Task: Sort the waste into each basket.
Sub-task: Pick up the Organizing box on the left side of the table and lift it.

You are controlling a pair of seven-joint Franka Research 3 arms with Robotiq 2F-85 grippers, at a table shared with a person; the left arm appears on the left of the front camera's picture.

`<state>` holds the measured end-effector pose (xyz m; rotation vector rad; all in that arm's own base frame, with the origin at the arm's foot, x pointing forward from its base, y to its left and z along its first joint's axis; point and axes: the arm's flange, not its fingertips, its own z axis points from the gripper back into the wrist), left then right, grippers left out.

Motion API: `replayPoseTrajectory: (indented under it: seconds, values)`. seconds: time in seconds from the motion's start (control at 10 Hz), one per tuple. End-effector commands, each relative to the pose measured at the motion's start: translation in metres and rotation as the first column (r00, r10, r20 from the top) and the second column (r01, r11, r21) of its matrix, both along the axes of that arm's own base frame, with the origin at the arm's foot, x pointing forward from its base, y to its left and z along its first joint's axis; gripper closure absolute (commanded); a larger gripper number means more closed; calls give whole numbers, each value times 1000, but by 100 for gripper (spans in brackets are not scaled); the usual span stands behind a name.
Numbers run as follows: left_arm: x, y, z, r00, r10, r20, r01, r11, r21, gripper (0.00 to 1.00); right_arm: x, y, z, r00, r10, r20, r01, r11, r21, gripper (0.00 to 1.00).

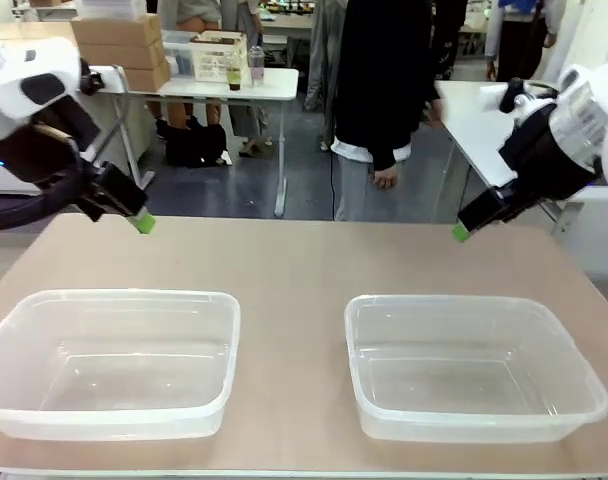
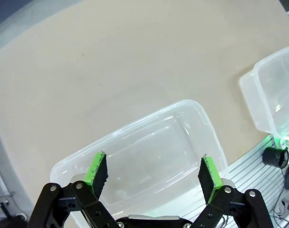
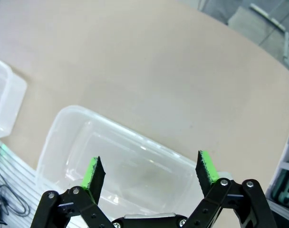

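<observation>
Nothing is sorted yet: the left tub (image 1: 112,360) and the right tub (image 1: 474,365) stand empty on the bench (image 1: 284,260). No waste is visible. The left gripper (image 2: 153,173) and right gripper (image 3: 149,169) hover spread, holding nothing.

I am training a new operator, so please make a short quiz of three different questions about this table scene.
1. True or false: the left tub holds a can.
2. How many tubs stand on the table? A) one B) two C) three
3. Fill in: both the left gripper and the right gripper are ____.

Key: 1 false, both tubs, the right tub too, are empty; 2 B; 3 open.
</observation>
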<state>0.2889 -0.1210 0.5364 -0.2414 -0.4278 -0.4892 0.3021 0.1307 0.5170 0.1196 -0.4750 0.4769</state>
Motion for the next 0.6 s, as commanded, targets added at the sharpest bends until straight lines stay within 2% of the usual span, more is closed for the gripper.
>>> replayPoseTrajectory:
  seconds: [0.0, 0.1, 0.2, 0.3, 0.4, 0.5]
  values:
    - [31, -3, -24, 999, 34, 8, -34, 999, 21, 0, 3, -1, -2, 1000, 2, -2, -2, 1000, 3, 0]
    - [0, 0, 0, 1000, 0, 0, 0, 1000, 0, 0, 1, -16, -3, 999, 13, -32, -8, 988, 151, 0]
    - [3, 24, 1, 990, -115, -86, 91, 965, -246, 0, -6, -47, 7, 996, 48, -81, 0, 858, 513, 0]
    - [7, 56, 2, 965, -204, -168, 89, 849, -521, 0, -5, -77, 17, 970, 46, -238, 156, 633, 758, 0]
    - [10, 88, 0, 956, -203, -210, -5, 709, -705, 0, -2, -105, 16, 931, 46, -363, 306, 448, 840, 0]
    - [10, 114, -5, 961, -134, -243, -127, 566, -815, 0, 0, -134, 3, 891, 69, -448, 406, 317, 857, 0]
